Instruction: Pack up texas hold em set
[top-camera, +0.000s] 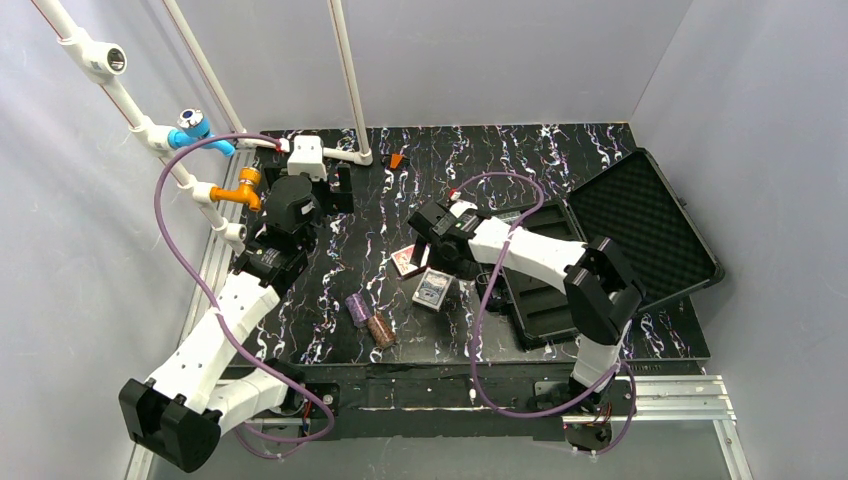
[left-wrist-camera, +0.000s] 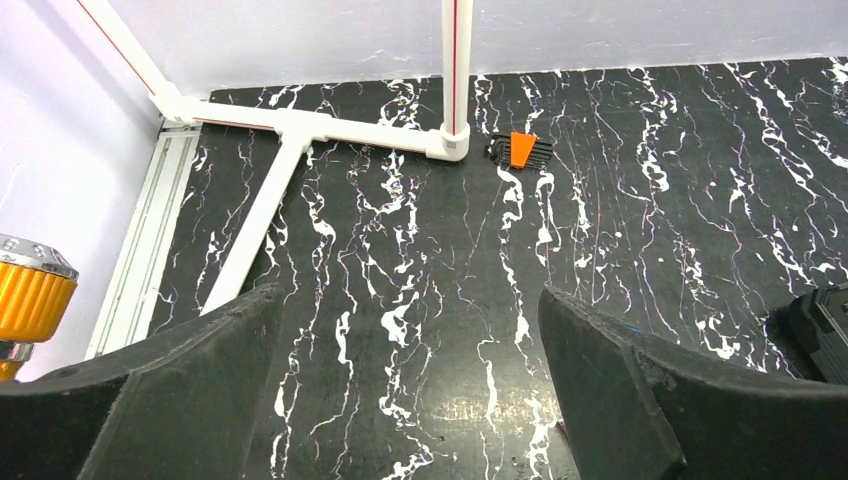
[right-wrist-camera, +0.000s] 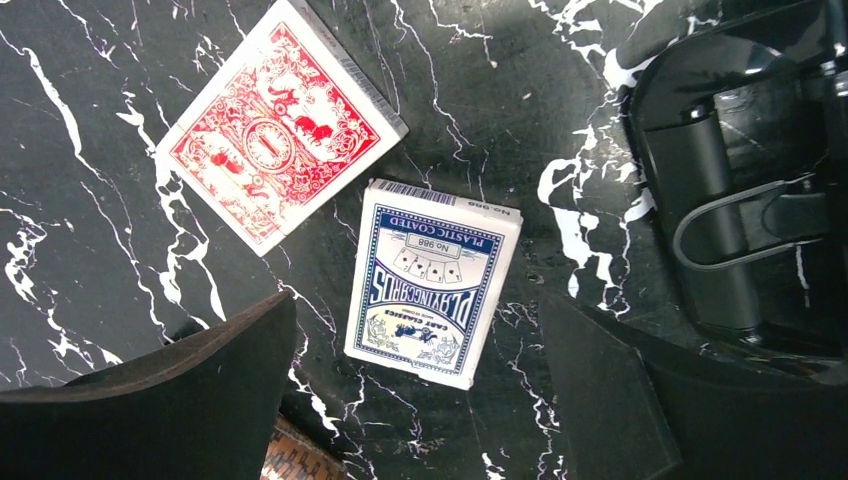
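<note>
Blue-white deck (right-wrist-camera: 433, 282) flat on black marbled surface (right-wrist-camera: 90, 250), framed between fingers of right gripper (right-wrist-camera: 418, 320), spread wide and holding nothing. Red deck (right-wrist-camera: 280, 135) just beside it. Purple chip stack (top-camera: 356, 309) and brown chip stack (top-camera: 381, 329) lying nearby. Open black case (top-camera: 640, 220) to the right. Left gripper (left-wrist-camera: 410, 310) spread wide, empty, well apart.

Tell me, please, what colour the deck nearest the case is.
Blue-and-white deck; clearest in the right wrist view.
</note>
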